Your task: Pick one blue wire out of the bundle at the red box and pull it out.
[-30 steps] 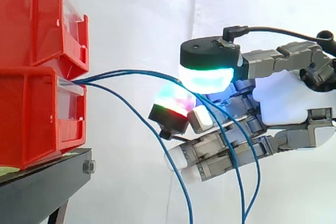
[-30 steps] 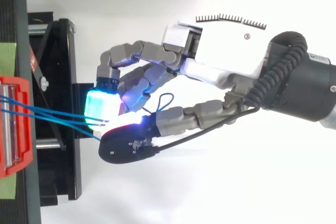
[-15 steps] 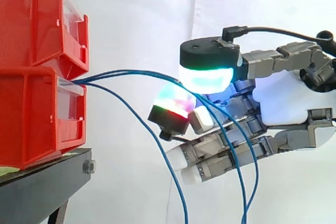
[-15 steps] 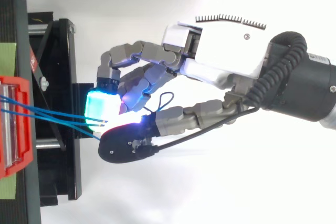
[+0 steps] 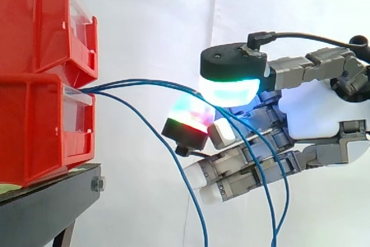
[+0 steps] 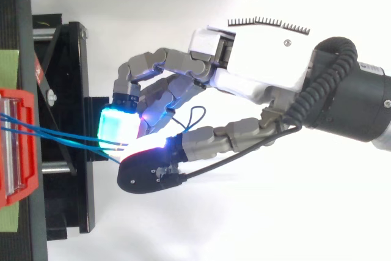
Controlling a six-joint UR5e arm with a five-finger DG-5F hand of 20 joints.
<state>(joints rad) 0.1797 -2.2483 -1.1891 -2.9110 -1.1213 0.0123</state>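
Robot hand (image 5: 315, 114) curled, glowing pads (image 5: 229, 89) pinched on blue wire (image 5: 151, 81) partway out from red box (image 5: 40, 125); grip likely set there for a straight outward pull. Wire arcing from lower box front to pinch. Separate strand (image 5: 139, 118) drooping free below.

My hand (image 6: 256, 59) reaches in from the right, fingers curled. My thumb (image 5: 234, 65) presses down against one fingertip (image 5: 186, 122), pinching blue wires (image 5: 144, 80) between the glowing pads.
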